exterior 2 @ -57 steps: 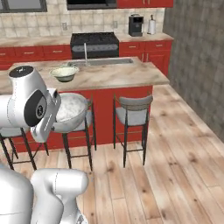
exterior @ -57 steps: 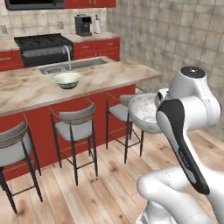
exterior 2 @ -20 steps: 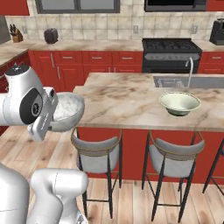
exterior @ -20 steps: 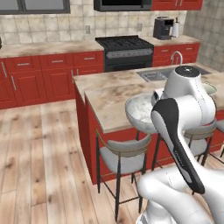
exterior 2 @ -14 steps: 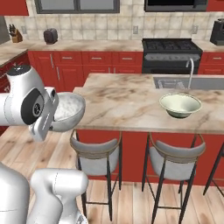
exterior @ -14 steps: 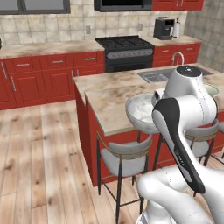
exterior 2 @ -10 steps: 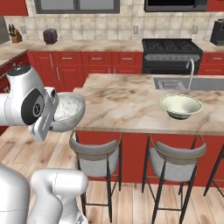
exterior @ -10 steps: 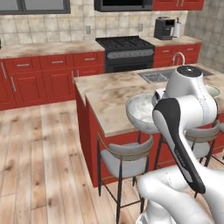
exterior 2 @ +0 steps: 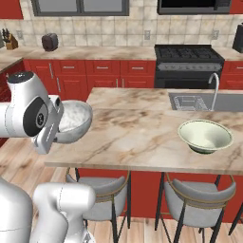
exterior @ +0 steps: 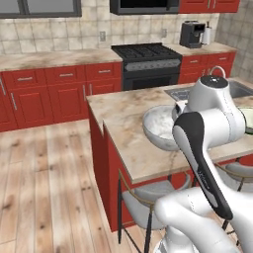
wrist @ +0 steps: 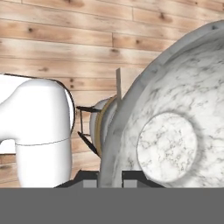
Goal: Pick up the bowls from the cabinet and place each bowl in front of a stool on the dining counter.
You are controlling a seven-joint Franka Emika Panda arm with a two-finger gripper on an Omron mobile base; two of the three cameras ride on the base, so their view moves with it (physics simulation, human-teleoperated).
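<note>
Gripping the marbled bowl [exterior 2: 72, 121] by its rim, your gripper [wrist: 109, 178] is holding it in the air at the near left corner of the dining counter [exterior 2: 137, 137], above a stool [exterior 2: 102, 201]. The cream bowl [exterior 2: 205, 135] is sitting on the counter near the sink [exterior 2: 199, 102].

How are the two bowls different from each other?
The marbled bowl is grey-white and deep and round; the cream bowl is wider, flares outward and has a dark green bottom. The marbled bowl is held up in the air by the robot's hand, which is shut on its rim, near the end of the counter; the cream bowl sits on the counter top, above a stool. Both are upright and look empty.
</note>
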